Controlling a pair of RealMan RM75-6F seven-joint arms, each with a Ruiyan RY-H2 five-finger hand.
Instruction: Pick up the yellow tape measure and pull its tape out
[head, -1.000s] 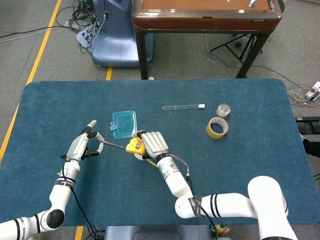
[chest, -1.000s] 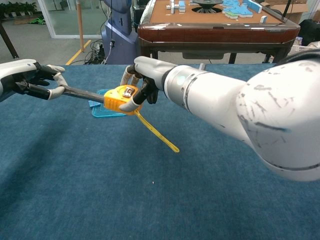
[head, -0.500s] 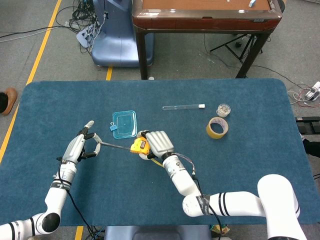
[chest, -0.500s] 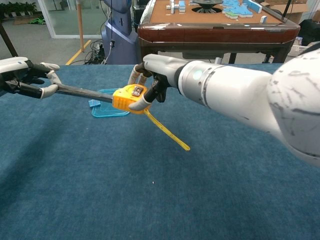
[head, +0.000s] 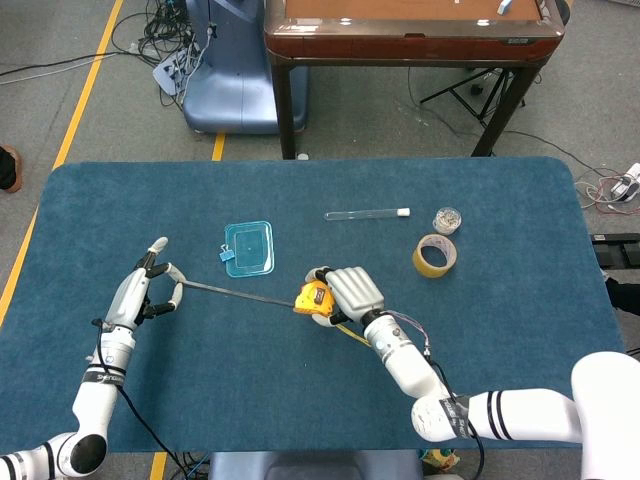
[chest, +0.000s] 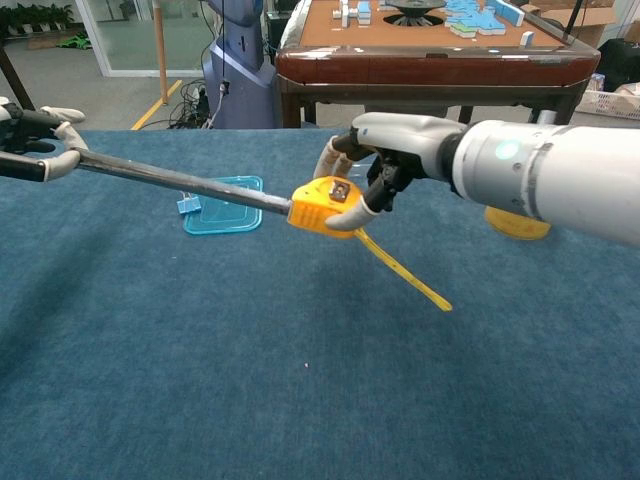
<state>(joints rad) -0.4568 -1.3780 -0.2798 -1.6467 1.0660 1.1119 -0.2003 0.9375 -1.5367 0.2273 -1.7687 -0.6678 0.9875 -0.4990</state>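
Two hands share one object above the blue table (head: 480, 210): the right hand (head: 352, 292) grips the yellow tape measure (head: 315, 298) with its fingers curled around the case, while the left hand (head: 140, 293) pinches the far end of the tape (head: 235, 292), its other fingers spread. In the chest view the right hand (chest: 385, 165) wraps the yellow tape measure (chest: 322, 205) from above and behind, and the tape (chest: 185, 182) runs out as a dark, taut, nearly straight strip toward the left hand (chest: 35, 150) at the frame's left edge. The case hangs clear of the cloth, a little right of the table's middle and toward the near side, with the two hands well apart. A yellow strap (chest: 405, 272) trails from the case down and to the right; whether its end touches the cloth is not clear. Beyond the tape lies a clear blue lid (head: 248, 247), flat on the table, with a small blue clip (head: 225, 254) at its left edge. Farther right sit a clear tube (head: 367, 213) with a white cap, a small round jar (head: 446, 219), and just beside the jar a roll of brownish tape (head: 435, 255) lying flat. Behind the table stands a wooden table (head: 410, 30) with dark legs.
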